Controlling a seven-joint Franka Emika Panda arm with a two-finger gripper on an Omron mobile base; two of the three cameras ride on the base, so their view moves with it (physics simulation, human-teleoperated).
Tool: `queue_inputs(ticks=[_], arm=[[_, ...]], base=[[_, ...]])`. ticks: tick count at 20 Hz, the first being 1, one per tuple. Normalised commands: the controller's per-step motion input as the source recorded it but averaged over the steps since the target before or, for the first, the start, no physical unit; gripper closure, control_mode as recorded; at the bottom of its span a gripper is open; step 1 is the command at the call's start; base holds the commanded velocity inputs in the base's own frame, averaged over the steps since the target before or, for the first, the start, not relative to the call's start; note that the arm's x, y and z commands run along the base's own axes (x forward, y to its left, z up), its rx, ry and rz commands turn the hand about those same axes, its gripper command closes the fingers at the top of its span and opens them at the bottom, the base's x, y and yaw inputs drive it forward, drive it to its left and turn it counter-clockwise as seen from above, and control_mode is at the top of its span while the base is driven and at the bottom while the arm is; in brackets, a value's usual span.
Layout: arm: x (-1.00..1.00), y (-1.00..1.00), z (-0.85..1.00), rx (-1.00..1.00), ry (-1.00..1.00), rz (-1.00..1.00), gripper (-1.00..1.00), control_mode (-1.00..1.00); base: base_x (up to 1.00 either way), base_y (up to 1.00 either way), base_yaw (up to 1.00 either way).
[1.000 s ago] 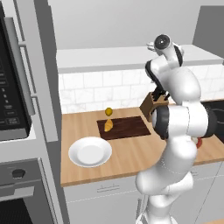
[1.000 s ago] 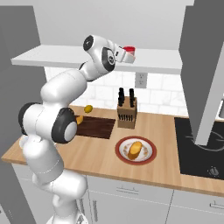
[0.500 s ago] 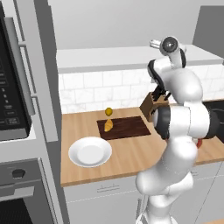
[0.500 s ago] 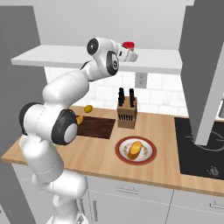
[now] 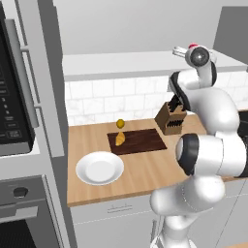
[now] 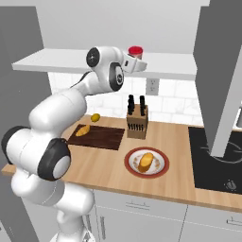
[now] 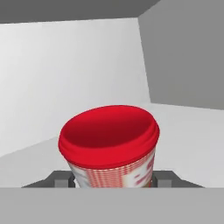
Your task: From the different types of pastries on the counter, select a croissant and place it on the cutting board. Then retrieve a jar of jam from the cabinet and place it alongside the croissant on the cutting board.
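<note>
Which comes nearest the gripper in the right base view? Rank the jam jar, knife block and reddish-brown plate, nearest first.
1. Jam jar, on the cabinet ledge right at the gripper.
2. Knife block, on the counter below.
3. Reddish-brown plate, nearer the counter's front edge.

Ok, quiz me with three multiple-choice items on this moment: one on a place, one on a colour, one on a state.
1. Where does the croissant lie?
A. on the cutting board
B. on the white plate
C. on the cabinet ledge

2. What colour is the lid of the jar of jam?
A. yellow
B. red
C. grey

3. How does the gripper stand to the jar?
A. far off, over the counter
B. a finger on each side of it
C. resting on its lid

Answers: 1 A, it sits at the board's left end; 2 B, the hand view shows a red lid; 3 B, the fingertips flank the jar's base.
</note>
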Motion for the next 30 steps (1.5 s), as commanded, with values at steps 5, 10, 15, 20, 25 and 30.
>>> queue_inputs(ticks=[5,10,15,20,25,30], arm=[[-0.70,0.08,0.59,0.00,0.31,0.00,1.00,-1.00],[-0.99,0.00,0.12,0.00,0.10,0.01,1.00,-1.00],[-1.00,0.10,-0.12,0.00,-0.01,0.13,1.00,-1.00],[-1.00,0.14,-0.12,0.00,-0.02,0.22,1.00,-1.00],[-1.00,0.12,-0.09,0.00,0.00,0.27,1.00,-1.00],[-0.87,0.43,-0.40,0.00,-0.01,0.26,1.00,-1.00]], base=[[0.00,0.00,0.00],[0.00,0.00,0.00],[0.00,0.00,0.00],[0.00,0.00,0.00],[0.00,0.00,0.00],[0.00,0.00,0.00]])
